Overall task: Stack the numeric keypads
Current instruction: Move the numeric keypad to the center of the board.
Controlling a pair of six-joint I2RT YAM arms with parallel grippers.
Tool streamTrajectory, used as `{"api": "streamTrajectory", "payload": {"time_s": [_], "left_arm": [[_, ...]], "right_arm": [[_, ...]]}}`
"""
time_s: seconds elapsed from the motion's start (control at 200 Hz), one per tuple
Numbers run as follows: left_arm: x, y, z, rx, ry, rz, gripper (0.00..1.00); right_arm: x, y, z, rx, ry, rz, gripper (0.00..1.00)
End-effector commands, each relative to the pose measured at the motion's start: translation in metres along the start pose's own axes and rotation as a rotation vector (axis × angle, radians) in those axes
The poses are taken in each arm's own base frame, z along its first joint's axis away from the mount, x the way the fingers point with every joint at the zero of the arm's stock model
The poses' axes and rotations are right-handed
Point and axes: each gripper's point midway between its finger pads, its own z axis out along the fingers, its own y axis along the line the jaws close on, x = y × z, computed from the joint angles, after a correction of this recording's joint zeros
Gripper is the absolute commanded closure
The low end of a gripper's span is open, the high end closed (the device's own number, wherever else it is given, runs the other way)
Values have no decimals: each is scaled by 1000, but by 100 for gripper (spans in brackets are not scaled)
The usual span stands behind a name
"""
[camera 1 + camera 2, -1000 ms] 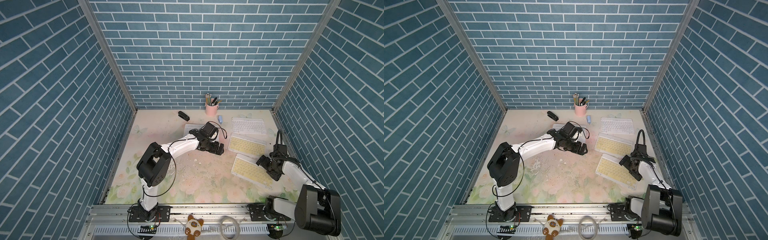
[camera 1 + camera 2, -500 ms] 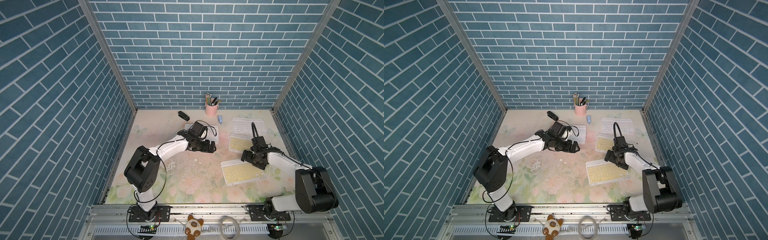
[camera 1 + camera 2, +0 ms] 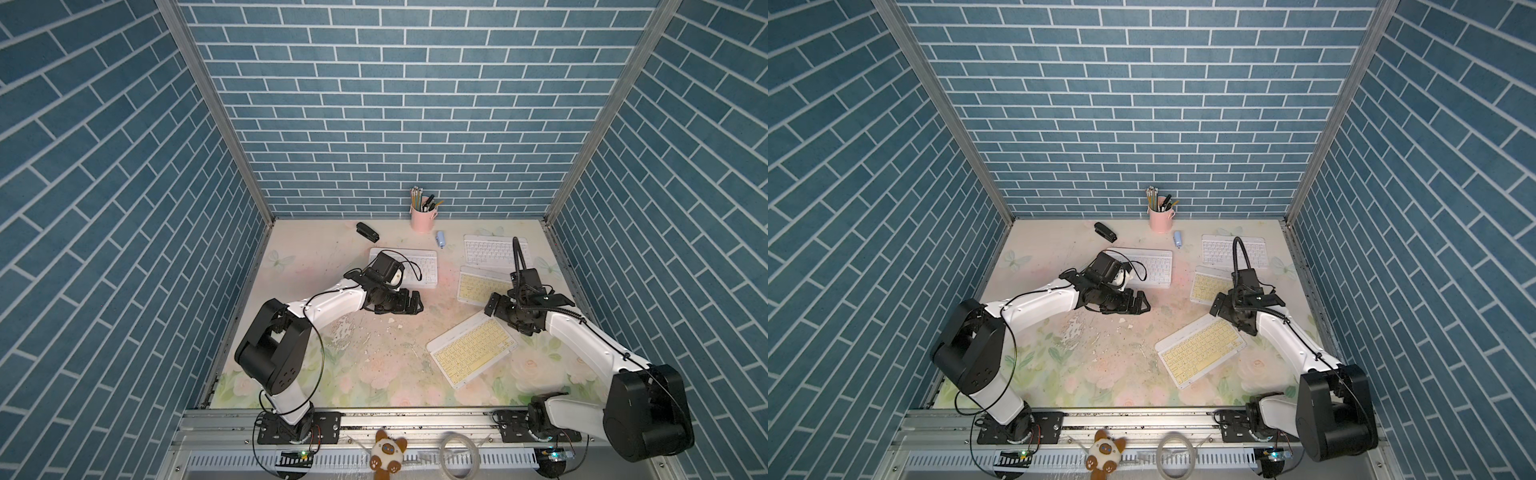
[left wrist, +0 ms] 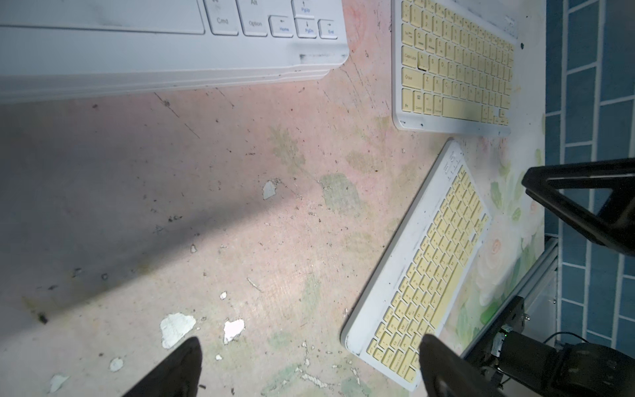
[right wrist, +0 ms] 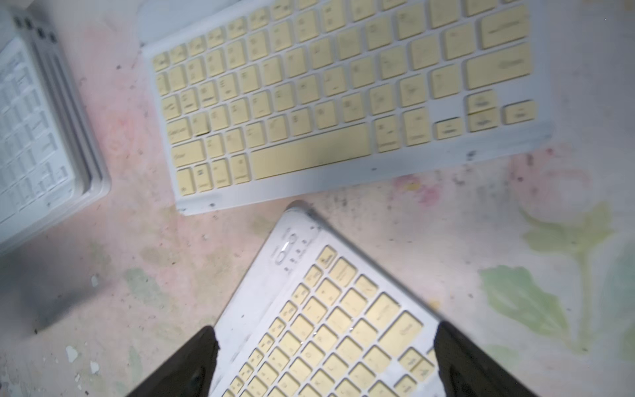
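Your right gripper (image 5: 326,330) stands spread wide, hovering above one end of the skewed yellow keypad (image 5: 336,309), which lies flat; your left gripper (image 4: 309,343) gapes empty, near it.

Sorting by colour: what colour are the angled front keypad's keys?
Pale yellow keypad; clearest in right wrist view.

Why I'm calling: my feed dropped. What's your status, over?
Left fingers open, empty, near white stack. Right fingers open, above nearest yellow keypad. Left arm may block route.
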Motion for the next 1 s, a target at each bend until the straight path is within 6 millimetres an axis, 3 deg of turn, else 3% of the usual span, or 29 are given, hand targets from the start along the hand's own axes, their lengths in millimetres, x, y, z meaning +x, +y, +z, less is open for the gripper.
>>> {"api": "streamTrajectory", "payload": {"time_s": [0.0, 0.24, 0.445, 0.675, 0.865, 0.995], "left_arm": [[0, -8, -7, 47, -14, -14, 0], [11, -8, -3, 77, 2, -47, 0], [15, -7, -2, 84, 15, -54, 0], [13, -10, -1, 95, 18, -61, 0], [10, -6, -4, 123, 16, -100, 1], [8, 3, -17, 116, -4, -119, 0]], "right_arm": [[22, -23, 13, 69, 91, -26, 1], [16, -34, 30, 95, 111, -35, 1], [24, -35, 45, 79, 150, -41, 2], [59, -21, 42, 11, 185, -11, 1], [79, 2, 34, -35, 172, 9, 1], [92, 25, 34, -93, 169, 40, 1]]}}
